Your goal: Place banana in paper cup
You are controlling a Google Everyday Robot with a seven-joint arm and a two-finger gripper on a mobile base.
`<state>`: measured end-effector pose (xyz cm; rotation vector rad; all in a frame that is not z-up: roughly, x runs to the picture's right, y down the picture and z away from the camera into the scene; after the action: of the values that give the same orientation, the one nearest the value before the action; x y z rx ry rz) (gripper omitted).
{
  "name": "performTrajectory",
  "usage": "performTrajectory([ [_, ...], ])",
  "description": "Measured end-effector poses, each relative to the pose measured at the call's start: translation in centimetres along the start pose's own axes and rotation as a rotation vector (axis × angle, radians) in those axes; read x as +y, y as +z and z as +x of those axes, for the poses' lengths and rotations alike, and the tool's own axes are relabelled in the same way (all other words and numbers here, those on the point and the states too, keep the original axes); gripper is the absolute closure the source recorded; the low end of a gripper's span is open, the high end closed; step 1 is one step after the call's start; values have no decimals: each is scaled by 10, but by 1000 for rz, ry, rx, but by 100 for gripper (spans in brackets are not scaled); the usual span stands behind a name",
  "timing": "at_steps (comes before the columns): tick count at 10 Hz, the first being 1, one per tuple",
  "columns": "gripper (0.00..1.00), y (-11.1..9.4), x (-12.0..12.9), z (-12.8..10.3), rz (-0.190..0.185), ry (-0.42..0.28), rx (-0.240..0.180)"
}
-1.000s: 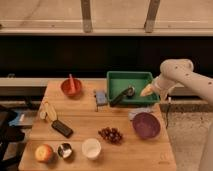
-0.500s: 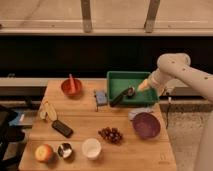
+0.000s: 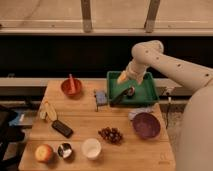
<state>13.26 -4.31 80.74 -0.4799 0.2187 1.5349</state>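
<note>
Jaws released on gripper (image 3: 123, 78), above green tray (image 3: 150, 98); banana (image 3: 47, 111) at bench (image 3: 82, 125) left edge, paper cup (image 3: 91, 148) near front.

Nothing can be read here: no words, labels, brands or numbers show on the table (image 3: 80, 125), the green tray (image 3: 142, 102) or the paper cup (image 3: 91, 148). The pincer (image 3: 122, 78) hangs over the green tray's back left corner, with no legible mark.

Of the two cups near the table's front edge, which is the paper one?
The white paper cup, wider and matte, just right of the shiny metal cup beside the apple. The gripper hangs over the green tray, far from both.
</note>
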Motion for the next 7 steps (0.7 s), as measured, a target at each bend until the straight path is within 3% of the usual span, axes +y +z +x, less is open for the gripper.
performTrajectory([
  [2,27,2,60,1,-19,-135,5],
  [5,27,6,155,22,-59,-343,24],
  [6,27,6,176,28,-74,-386,31],
  [7,27,6,169,27,-63,-382,30],
])
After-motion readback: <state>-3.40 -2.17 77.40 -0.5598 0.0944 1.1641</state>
